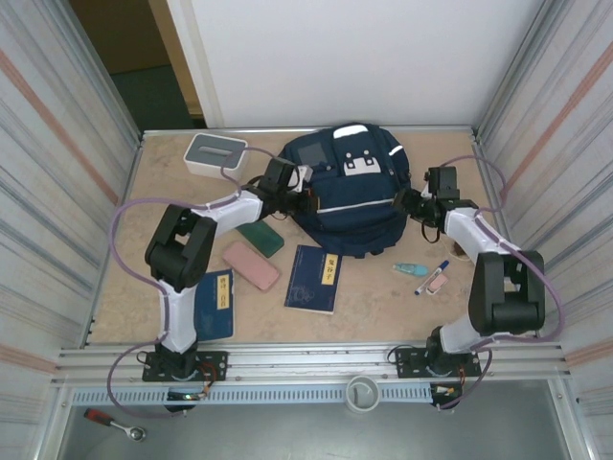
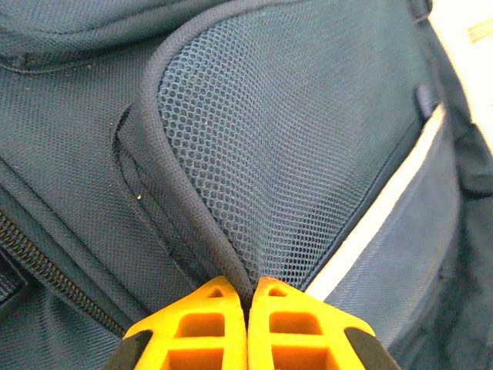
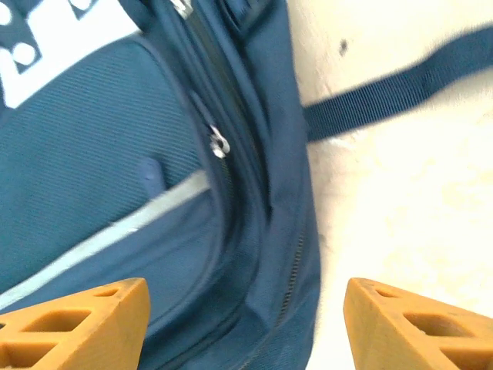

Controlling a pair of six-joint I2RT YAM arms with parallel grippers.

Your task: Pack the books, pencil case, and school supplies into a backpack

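L pincer [image 2: 246, 297] clamped on mesh-pocket rim of backpack [image 1: 356, 206], upper centre of top view. R pincer [image 3: 246, 312] jaws apart, at the backpack's right edge.

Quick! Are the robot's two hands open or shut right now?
Left gripper: shut, pinching the mesh pocket rim on the backpack.
Right gripper: open, holding nothing, jaws spread over the backpack's side.

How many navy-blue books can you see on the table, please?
2. One book lies in front of the backpack, mid-table; the second book lies near-left, partly under the left arm. More could be hidden beneath the backpack.
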